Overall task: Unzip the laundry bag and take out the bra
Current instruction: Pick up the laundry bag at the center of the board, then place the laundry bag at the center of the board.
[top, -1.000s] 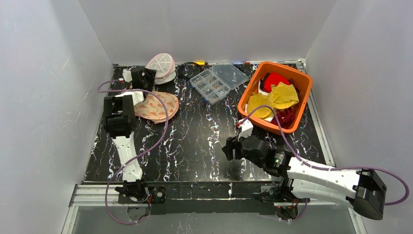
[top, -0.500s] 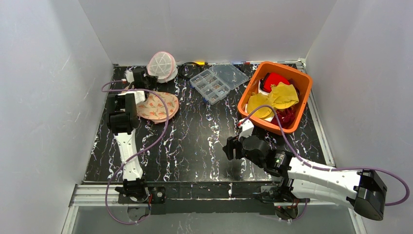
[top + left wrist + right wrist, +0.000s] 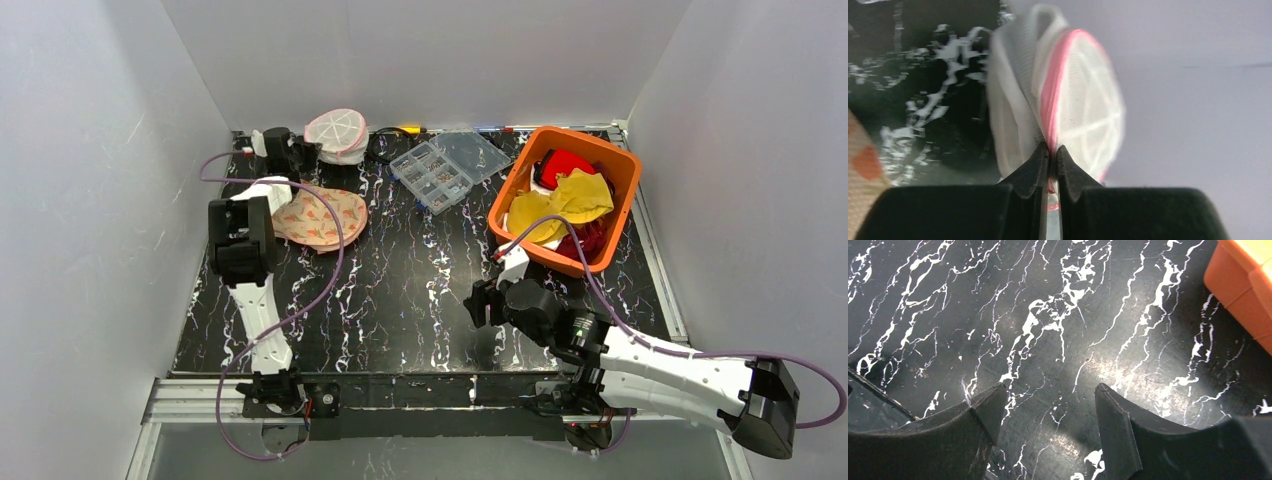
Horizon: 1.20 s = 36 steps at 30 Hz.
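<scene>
Where table [image 3: 400, 290] meets back wall [image 3: 420, 60], left claw [image 3: 1052, 150] pinching rim of laundry bag [image 3: 1088, 115], right claw [image 3: 1048, 392] open mid-table.

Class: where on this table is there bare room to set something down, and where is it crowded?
Bare: the middle of the table, bordered by the patterned cloth, compartment box, orange bin and right hand. Crowded: the far edge, where the left hand, laundry bag and box sit close together.
</scene>
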Motion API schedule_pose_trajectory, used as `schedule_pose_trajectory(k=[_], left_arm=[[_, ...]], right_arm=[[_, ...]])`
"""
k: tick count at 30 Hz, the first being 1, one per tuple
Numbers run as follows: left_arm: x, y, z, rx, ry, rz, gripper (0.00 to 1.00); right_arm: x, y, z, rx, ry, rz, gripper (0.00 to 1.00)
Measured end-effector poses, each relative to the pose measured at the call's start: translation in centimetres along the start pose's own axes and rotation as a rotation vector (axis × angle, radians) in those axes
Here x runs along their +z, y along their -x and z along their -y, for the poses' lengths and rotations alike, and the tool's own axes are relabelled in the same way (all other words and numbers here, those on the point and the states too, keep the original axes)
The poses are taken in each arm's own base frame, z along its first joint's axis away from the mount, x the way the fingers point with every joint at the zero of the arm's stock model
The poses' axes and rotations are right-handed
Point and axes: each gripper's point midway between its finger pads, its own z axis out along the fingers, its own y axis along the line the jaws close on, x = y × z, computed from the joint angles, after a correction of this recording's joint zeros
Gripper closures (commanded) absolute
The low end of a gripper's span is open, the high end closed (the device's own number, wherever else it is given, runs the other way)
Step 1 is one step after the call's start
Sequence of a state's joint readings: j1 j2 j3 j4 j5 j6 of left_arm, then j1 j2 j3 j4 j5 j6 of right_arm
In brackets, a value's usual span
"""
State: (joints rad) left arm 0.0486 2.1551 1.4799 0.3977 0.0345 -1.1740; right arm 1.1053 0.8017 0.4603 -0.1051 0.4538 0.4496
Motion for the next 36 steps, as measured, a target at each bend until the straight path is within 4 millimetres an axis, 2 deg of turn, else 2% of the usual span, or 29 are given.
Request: schedule_pose_trajectory(k=[6,8,13,16,19,22,24,26,30,33,36], left_arm=[[-5.2,2.0,7.9,-0.021,-0.147,-0.005,1.0],[-7.8,2.6,10.8,-0.028,-0.206,-0.011,1.0],[-14.7,3.1,16.5,-0.03,-0.329,-0.047,1.0],[-19.4,1.9,19.0,-0.01,-0.401,-0.101,1.0],[-24.7,-1.6,20.4,0.035,-0.463,-0.19,1.0],[-29.9,-7.3,19.7,0.11,-0.511,-0.32,1.0],[-33.3,-11.7,17.9,0.171,-0.526,-0.436,1.0],[-35.9,-15.4,15.4,0.235,-0.523,-0.548,1.0],[-38.3,-20.5,9.6,0.333,-0.479,-0.699,1.0],[-39.2,-23.9,4.6,0.406,-0.416,-0.805,1.0],[-39.9,-27.2,0.6,0.487,-0.369,-0.903,1.0]], right_arm=[[-0.6,1.0,0.6,-0.041,-0.03,0.01,0.27],[-0.8,1.8,0.5,-0.042,-0.035,0.021,0.27],[-1.7,4.7,0.0,-0.033,-0.032,0.07,0.27],[-2.6,6.5,-0.1,-0.015,-0.03,0.113,0.27],[-3.8,8.4,-0.2,0.011,-0.027,0.167,0.27],[-4.8,10.0,0.0,0.04,-0.029,0.217,0.27],[-5.4,10.9,0.0,0.066,-0.028,0.247,0.27],[-5.8,11.5,0.0,0.086,-0.024,0.268,0.27],[-6.5,12.2,-0.1,0.116,-0.01,0.293,0.27],[-6.9,12.3,-0.2,0.139,0.001,0.301,0.27],[-6.8,11.9,-0.3,0.159,0.01,0.292,0.27]])
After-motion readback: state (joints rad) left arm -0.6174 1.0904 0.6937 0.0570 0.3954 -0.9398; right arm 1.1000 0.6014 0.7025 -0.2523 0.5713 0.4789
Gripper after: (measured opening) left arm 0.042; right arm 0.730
